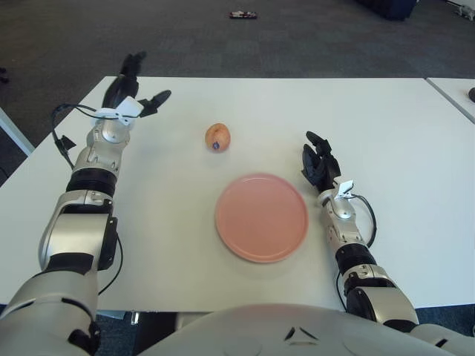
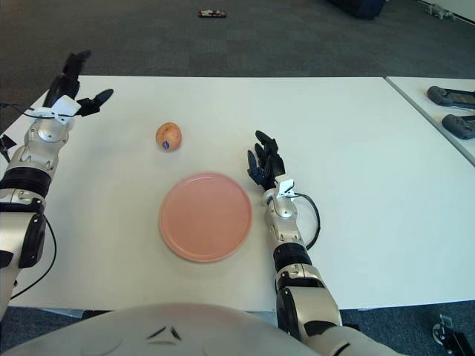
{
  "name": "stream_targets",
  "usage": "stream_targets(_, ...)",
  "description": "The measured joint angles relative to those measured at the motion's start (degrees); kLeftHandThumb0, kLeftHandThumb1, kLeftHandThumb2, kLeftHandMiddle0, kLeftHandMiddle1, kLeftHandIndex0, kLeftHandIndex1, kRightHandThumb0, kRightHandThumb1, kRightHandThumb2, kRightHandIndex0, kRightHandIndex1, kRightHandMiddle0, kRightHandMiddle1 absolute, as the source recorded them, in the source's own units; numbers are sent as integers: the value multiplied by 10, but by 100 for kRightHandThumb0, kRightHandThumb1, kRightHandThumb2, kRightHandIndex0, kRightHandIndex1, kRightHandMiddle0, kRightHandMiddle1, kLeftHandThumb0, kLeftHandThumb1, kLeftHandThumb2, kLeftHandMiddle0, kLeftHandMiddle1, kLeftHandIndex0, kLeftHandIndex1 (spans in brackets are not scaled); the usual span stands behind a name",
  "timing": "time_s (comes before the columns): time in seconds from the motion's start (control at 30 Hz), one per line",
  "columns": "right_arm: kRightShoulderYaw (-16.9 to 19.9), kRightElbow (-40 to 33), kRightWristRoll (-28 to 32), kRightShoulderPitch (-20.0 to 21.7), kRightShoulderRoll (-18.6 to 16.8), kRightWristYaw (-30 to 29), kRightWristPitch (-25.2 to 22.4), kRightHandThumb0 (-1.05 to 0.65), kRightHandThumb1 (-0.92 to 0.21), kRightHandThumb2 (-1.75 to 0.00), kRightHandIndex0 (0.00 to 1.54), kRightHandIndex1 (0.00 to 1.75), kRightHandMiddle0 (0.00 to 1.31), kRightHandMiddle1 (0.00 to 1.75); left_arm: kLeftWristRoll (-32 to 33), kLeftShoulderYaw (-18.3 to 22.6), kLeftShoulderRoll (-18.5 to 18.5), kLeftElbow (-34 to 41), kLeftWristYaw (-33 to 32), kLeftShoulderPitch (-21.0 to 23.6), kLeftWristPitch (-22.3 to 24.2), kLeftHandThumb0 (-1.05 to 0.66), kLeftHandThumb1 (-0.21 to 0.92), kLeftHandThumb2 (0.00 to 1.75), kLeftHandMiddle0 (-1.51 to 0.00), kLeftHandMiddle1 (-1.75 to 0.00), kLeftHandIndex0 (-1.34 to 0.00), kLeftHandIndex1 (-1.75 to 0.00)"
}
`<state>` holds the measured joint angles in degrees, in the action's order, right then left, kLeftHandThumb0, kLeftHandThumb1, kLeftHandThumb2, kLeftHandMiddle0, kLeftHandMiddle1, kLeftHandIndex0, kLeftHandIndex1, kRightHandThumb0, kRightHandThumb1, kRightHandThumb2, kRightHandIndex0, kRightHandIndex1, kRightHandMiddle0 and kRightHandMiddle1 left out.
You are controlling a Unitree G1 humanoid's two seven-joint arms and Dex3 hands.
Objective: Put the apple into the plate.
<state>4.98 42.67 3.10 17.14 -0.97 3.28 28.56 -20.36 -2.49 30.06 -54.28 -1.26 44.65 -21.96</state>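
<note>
Apple waiting on the tabletop, plate bare, neither hand holding anything.

The white tabletop point(image 1: 386, 133) carries a flat pink plate point(image 1: 261, 216) with nothing in it; its low rim looks likely to stop a rolling fruit only if the fruit is set down gently. The left hand point(image 1: 132, 95) is raised beyond and well to the left of the plate, fingers spread and empty, and the right hand point(image 1: 318, 159) shows just to the right of the plate, fingers loosely apart and also empty. The apple point(image 1: 217, 136) lies beyond the plate, a little to its left, apart from it. It should be firm, smooth-skinned and fairly light, apt to roll, so a grasp around its widest middle seems safest.
</note>
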Motion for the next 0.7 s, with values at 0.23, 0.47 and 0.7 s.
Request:
stream_targets(0.23, 0, 3, -3, 2, 0, -5, 0, -64, -92, -52, 22, 18, 0, 57, -25, -47, -5, -63, 38, 57, 16, -100, 92, 33, -11, 0, 0, -44)
stream_targets(0.47, 0, 6, -2, 4, 0, -5, 0, -62, -91, -50, 23, 19, 0, 56, -35, -79, -26, -135, 84, 111, 59, -101, 92, 38, -14, -2, 0, -33)
stream_targets(0.7, 2, 13, -1, 10, -3, -9, 1, -60, -89, -49, 24, 21, 0, 54, -31, -89, -50, -180, 135, 126, 89, -100, 92, 40, -15, -2, 0, -27)
